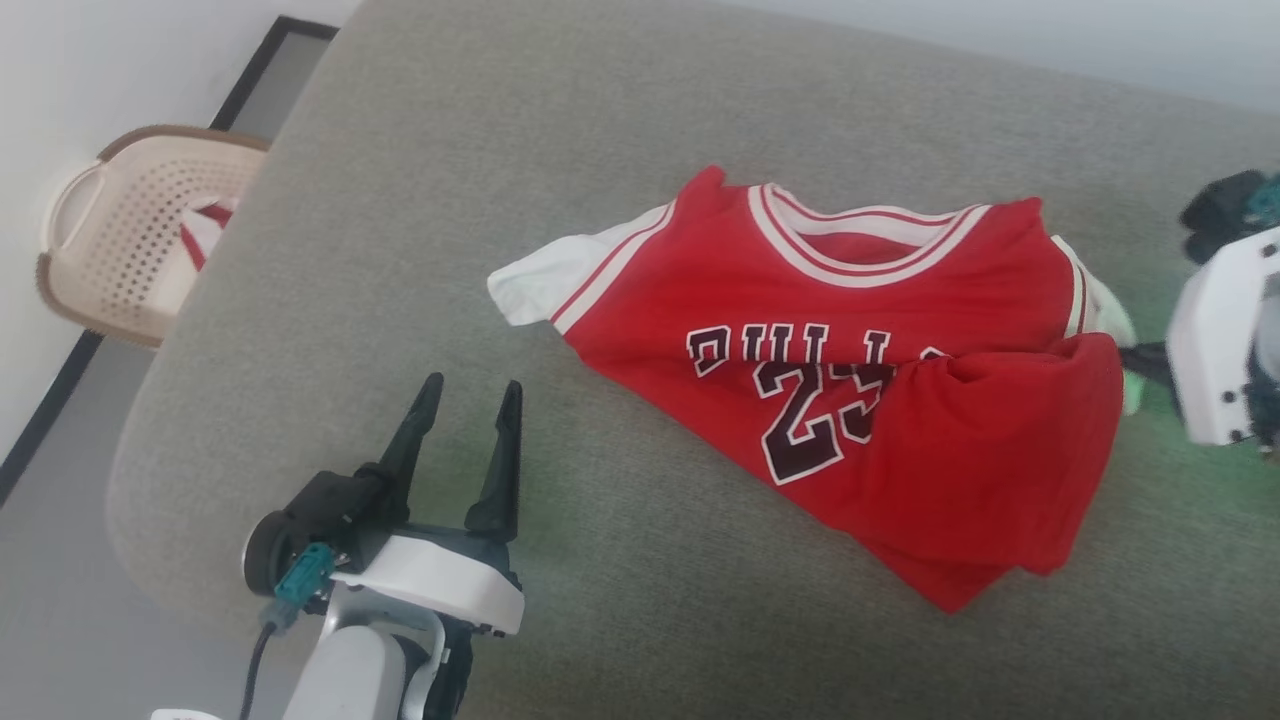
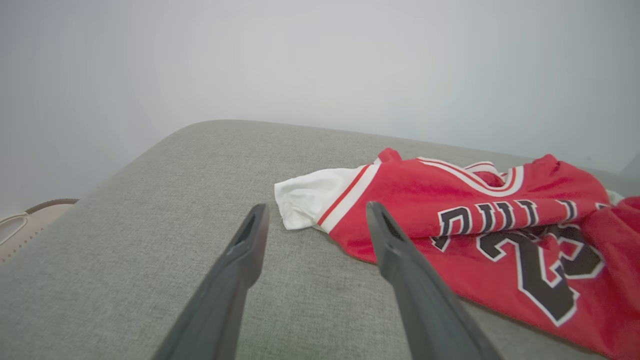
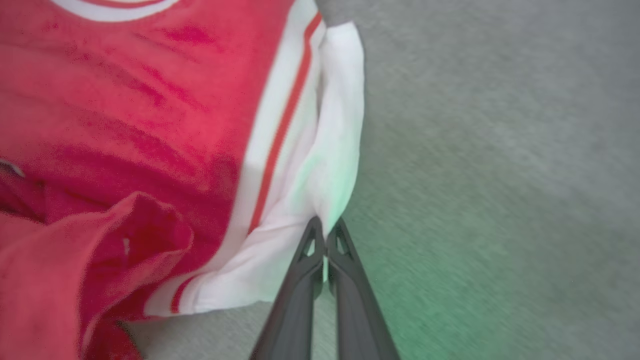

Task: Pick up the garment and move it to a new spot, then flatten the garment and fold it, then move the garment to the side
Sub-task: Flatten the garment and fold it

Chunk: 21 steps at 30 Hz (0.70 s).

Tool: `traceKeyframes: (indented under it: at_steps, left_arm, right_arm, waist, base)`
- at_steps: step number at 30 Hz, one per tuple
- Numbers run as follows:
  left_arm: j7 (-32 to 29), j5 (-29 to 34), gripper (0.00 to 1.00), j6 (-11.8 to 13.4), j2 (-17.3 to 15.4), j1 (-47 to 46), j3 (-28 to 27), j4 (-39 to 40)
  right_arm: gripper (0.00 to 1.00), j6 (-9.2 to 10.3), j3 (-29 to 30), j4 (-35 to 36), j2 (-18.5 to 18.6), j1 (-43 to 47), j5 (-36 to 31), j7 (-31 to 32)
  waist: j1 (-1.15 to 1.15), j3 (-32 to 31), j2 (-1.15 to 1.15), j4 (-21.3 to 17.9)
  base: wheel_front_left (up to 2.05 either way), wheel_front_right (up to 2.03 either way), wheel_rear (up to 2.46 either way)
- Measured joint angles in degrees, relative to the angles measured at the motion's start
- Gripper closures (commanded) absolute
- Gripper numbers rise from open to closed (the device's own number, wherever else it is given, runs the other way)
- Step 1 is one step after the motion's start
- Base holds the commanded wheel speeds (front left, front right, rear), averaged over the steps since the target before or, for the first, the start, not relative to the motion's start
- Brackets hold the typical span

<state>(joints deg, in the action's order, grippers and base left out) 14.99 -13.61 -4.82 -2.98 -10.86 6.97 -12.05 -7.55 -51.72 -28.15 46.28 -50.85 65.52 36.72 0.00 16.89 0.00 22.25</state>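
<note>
Right wrist view: one garment (image 3: 125, 125), its white sleeve (image 3: 332, 140) pinched in the closed right hand (image 3: 325, 235); left hand (image 1: 472, 385) gapes empty

left gripper (image 2: 317, 209) — spread wide | garment (image 2: 500, 235) — rumpled, just beside

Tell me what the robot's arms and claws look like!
The left gripper has two long, dark, pointy fingers, a white shell, a teal plug with a dark cable, and a pale grey forearm. The right gripper has dark fingers with little triangle holes near the tips; its shell is white too.
</note>
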Motion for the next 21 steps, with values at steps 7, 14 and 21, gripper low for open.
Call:
traceKeyframes:
  at_steps: [7, 14, 21]
  left_arm:
    - [0.0, 0.89, 0.0, -0.43, -0.02, 0.03, -1.59, 0.36]
    - [0.0, 1.62, 0.0, -0.58, -0.01, 0.18, -2.21, 1.15]
    - [0.0, 3.13, 0.0, -1.09, -0.01, 0.42, -3.16, 1.49]
  right_arm:
    - [1.0, 0.01, 2.12, 1.43, 5.5, 2.16, -0.15, -5.83]
    - [1.0, 0.01, 5.45, 1.88, 10.11, 8.54, 2.36, -11.16]
    - [1.0, 0.0, 7.97, -0.88, 12.37, 14.55, 3.31, -15.84]
  waist:
    - [0.0, -1.19, 0.0, -3.0]
    - [0.0, -1.77, 0.0, -5.46]
    - [0.0, -2.11, 0.0, -7.18]
  base:
    - [0.0, 0.0, 0.0]
    - [0.0, 0.0, 0.0]
    - [0.0, 0.0, 0.0]
